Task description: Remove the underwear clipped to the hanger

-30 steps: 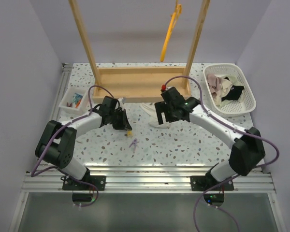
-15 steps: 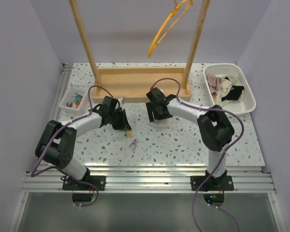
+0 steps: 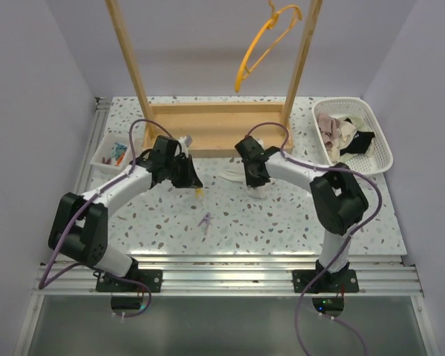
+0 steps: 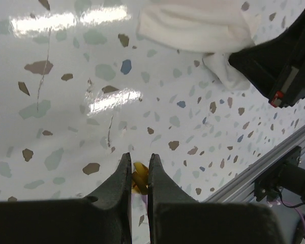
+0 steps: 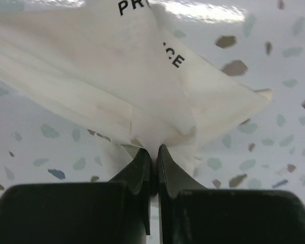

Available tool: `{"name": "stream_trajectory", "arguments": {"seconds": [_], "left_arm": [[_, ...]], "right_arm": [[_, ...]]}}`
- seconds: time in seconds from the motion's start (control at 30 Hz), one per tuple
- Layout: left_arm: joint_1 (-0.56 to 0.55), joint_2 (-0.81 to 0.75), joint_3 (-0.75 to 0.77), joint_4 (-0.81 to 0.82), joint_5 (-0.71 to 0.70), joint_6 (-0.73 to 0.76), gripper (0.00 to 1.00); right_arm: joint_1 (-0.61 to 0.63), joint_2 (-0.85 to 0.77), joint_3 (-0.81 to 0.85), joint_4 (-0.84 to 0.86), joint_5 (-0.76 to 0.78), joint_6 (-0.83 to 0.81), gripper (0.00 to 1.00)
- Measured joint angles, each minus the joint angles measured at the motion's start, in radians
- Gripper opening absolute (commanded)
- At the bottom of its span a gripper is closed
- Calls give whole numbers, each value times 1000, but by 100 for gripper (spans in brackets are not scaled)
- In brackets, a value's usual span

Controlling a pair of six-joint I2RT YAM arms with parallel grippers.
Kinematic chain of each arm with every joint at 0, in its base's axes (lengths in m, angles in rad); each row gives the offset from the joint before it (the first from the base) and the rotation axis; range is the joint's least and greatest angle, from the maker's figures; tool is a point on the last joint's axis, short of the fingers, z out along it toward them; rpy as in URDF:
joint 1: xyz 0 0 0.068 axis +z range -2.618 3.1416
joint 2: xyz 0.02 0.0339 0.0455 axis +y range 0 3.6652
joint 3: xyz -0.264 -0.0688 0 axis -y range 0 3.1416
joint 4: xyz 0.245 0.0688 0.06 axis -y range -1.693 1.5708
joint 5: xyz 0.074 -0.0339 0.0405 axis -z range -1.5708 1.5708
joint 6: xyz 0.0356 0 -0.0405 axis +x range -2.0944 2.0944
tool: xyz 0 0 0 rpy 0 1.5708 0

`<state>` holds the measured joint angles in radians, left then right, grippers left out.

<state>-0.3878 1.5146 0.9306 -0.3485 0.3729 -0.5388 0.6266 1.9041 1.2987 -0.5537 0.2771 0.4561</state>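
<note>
Top cam: fixed, high, behind the arm bases. It looks down and forward over the whole table (image 3: 282,222), as far as the rack (image 3: 130,67) at the far side. Left wrist cam: low over the tabletop, looking out past the left fingers (image 4: 123,178), with the underwear (image 4: 193,23) and right gripper (image 4: 239,58) at its top right. Right wrist cam: very close, cloth fills most of the frame beyond the right fingers (image 5: 140,165). All three views share the underwear.

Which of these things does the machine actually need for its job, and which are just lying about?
Job: underwear, pinched by the right gripper; hanger; yellow clip in the left gripper.
Lying about: white basket, small tray, purple clip, wooden rack.
</note>
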Motion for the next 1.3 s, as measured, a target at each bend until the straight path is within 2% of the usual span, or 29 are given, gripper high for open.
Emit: {"name": "stream_trajectory", "arguments": {"seconds": [0.2, 0.33, 0.5, 0.73, 0.77, 0.8, 0.87, 1.0, 1.07, 1.3], "left_arm": [[61, -73, 130, -63, -3, 0, 0], [136, -100, 192, -76, -10, 1, 0], [249, -88, 231, -105, -19, 9, 0], [374, 10, 389, -130, -38, 33, 0], [387, 26, 411, -126, -38, 36, 0], [399, 41, 430, -122, -40, 40, 0], [422, 69, 456, -111, -47, 50, 0], [470, 151, 509, -95, -77, 60, 0], [490, 209, 564, -103, -113, 70, 0], [513, 368, 814, -228, -365, 115, 0]], "right_arm": [[-160, -286, -5, -143, 36, 31, 0], [-381, -395, 219, -216, 100, 40, 0], [-562, -317, 482, -256, 145, 58, 0], [-711, -23, 760, -315, 169, 101, 2], [-728, 13, 769, -319, 175, 108, 33], [-742, 40, 769, -321, 173, 117, 49], [-770, 95, 769, -328, 154, 121, 72], [-803, 188, 782, -358, 74, 117, 81], [-803, 194, 749, -353, 24, 116, 89], [-763, -35, 455, -283, -98, 83, 96]]}}
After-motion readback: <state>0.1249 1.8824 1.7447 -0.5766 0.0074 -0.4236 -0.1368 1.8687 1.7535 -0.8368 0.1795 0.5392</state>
